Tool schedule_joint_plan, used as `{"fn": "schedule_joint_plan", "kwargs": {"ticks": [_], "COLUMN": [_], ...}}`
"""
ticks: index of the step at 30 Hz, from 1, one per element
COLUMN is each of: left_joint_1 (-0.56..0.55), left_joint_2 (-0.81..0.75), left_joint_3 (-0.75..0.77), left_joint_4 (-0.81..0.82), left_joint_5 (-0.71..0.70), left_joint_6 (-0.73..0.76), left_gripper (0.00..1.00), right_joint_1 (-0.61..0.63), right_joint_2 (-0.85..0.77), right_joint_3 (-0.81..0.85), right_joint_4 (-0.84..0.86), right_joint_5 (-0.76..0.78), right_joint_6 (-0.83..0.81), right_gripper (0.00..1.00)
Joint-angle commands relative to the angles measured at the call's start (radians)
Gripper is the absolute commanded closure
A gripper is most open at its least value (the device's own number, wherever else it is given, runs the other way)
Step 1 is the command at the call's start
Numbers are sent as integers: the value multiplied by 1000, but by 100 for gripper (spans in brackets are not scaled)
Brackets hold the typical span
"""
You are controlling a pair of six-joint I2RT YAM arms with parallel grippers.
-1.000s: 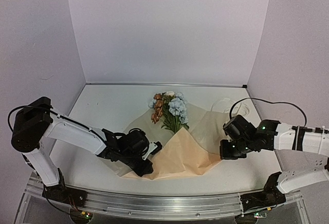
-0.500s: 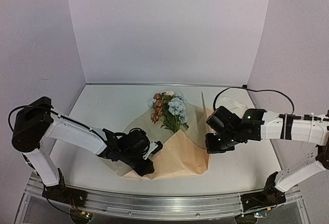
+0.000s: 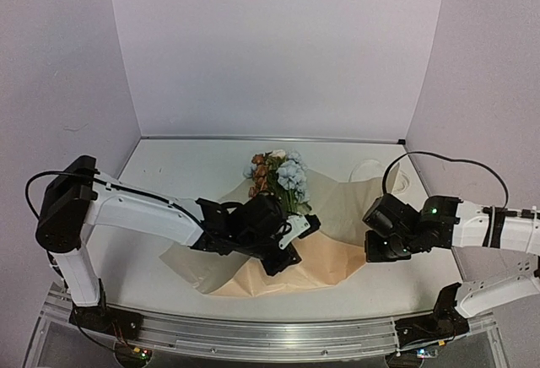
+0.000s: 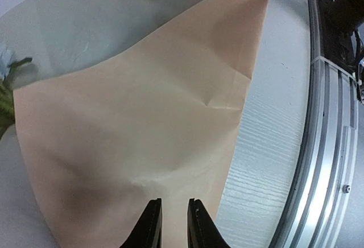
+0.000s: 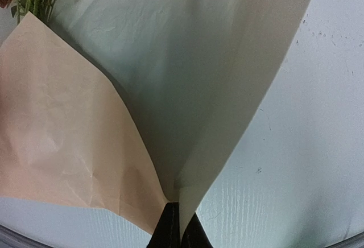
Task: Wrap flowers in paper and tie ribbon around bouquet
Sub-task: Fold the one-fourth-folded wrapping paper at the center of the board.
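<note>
Mid-wrap: my right gripper pinches the paper at its edge, the left gripper is a crack apart (holding nothing). Next I'd fold it over the flowers.

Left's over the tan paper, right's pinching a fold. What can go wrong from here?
1. Right fingers pinch the paper only at a raised fold; a harder pull may slip or tear it.
2. Left fingers stand slightly apart over the paper, holding nothing; the flap may spring open.
3. Left arm sits close to the flowers and could shove them.
</note>
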Motion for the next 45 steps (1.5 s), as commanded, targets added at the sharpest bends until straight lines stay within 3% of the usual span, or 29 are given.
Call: {"fn": "schedule_joint_plan", "kwargs": {"ticks": [1, 14, 28, 45], "left_joint_1": [-43, -110, -145, -149], "left_joint_2": [110, 215, 269, 346], "left_joint_3": [86, 109, 41, 53], "left_joint_4": [45, 239, 333, 324], "left_joint_5": [-53, -136, -75, -88], "left_joint_6": [244, 459, 753, 756], "left_gripper": [83, 81, 77, 77], "right_joint_1": [0, -2, -14, -19], "right_joint_2": [-39, -93, -107, -66], "right_joint_3": [-2, -26, -9, 86], "right_joint_4": [-4, 5, -1, -21], "right_joint_5": [-11, -77, -186, -288], "right_joint_6": [-8, -9, -65, -65], "right_gripper": [100, 100, 100, 100]}}
